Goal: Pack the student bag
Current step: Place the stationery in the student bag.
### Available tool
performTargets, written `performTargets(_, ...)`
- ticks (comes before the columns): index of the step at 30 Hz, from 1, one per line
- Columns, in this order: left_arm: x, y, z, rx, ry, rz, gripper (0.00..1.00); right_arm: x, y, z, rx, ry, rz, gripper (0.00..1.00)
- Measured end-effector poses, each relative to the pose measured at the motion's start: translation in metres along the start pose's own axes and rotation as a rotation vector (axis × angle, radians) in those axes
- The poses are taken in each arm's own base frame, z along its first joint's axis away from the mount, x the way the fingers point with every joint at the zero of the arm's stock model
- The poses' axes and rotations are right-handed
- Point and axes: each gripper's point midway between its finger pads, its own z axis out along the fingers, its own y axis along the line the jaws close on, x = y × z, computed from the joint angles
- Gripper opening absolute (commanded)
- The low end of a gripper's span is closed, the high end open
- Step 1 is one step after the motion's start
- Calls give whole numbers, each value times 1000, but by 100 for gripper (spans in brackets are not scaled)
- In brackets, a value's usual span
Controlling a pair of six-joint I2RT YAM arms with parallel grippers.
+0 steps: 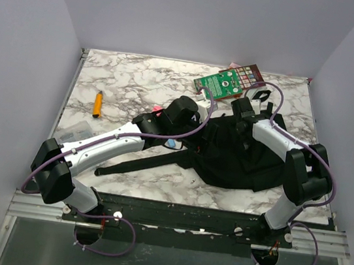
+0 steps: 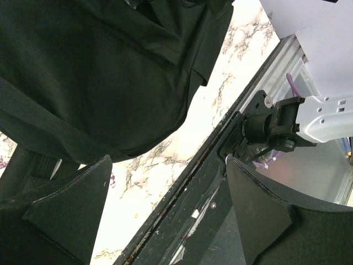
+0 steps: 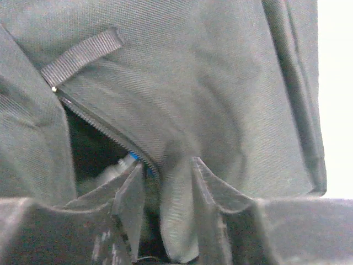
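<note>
Marbled white tabletop (image 1: 132, 73), boxed by pale lilac walls, carries the large, soft black fabric student bag (image 1: 233, 157), slumped on its right half with straps trailing toward my bases. My right claw (image 3: 165, 171) is opening at a fold of cloth just beside the bag's open zipper (image 3: 105, 130). My left claw (image 2: 165, 163) hangs spread wide and empty at the bag's left edge. I judge I should lift that fold gently so the mouth gapes without slipping. The left claw can then fetch the green-covered rectangular book (image 1: 222, 84) or the small orange marker (image 1: 98, 103).
</note>
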Motion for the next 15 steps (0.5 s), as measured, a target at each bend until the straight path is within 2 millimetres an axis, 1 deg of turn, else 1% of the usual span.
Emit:
performTargets(1,0,0,0,0,0,0,87,0,-1,0,7,-1,-3,56)
performTargets(2,0,0,0,0,0,0,87,0,-2,0,11,0,-4,57)
performTargets(3,0,0,0,0,0,0,87,1,-3,0,15,2,-6,56)
performTargets(5,0,0,0,0,0,0,87,2,-4,0,23,4,-3,49)
performTargets(7,0,0,0,1,0,0,87,3,-7,-1,38,10,-2,49)
performTargets(8,0,0,0,1,0,0,87,4,-8,-1,43,13,3,55)
performTargets(9,0,0,0,1,0,0,87,6,-9,-1,46,17,3,64)
performTargets(11,0,0,0,1,0,0,87,8,-8,-2,40,29,9,75)
performTargets(15,0,0,0,1,0,0,87,14,7,-4,-41,55,29,80)
